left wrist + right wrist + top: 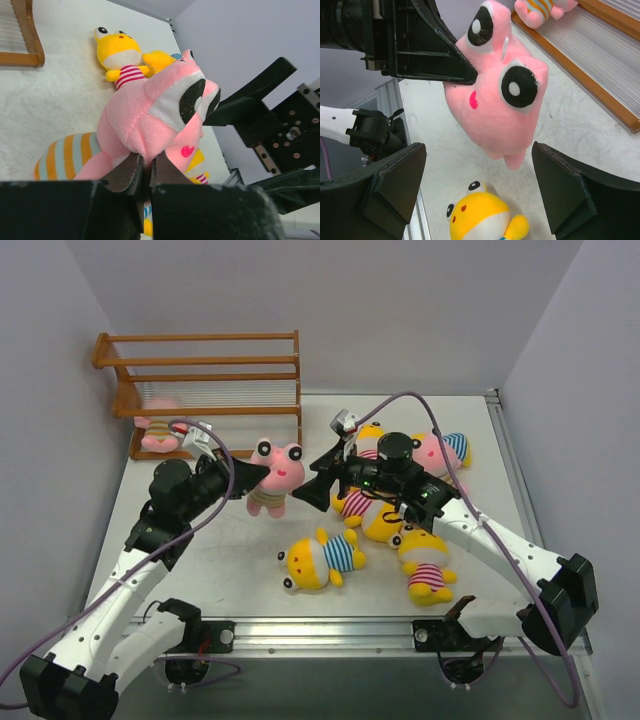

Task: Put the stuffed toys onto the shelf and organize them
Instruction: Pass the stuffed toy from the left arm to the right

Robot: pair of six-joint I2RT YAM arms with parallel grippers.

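Observation:
My left gripper is shut on a pink stuffed toy and holds it in the air in front of the shelf's right end. In the left wrist view the jaws pinch the toy's head. My right gripper is open, just right of the held toy and facing it. In the right wrist view the toy hangs between the spread fingers without touching them. Another pink toy lies on the bottom tier at the left. A yellow toy in a blue-striped shirt lies on the table.
Several more toys lie on the right half of the table: a yellow one in a pink-striped shirt, others partly under my right arm, and a pink one at the back right. The two upper shelf tiers hold nothing.

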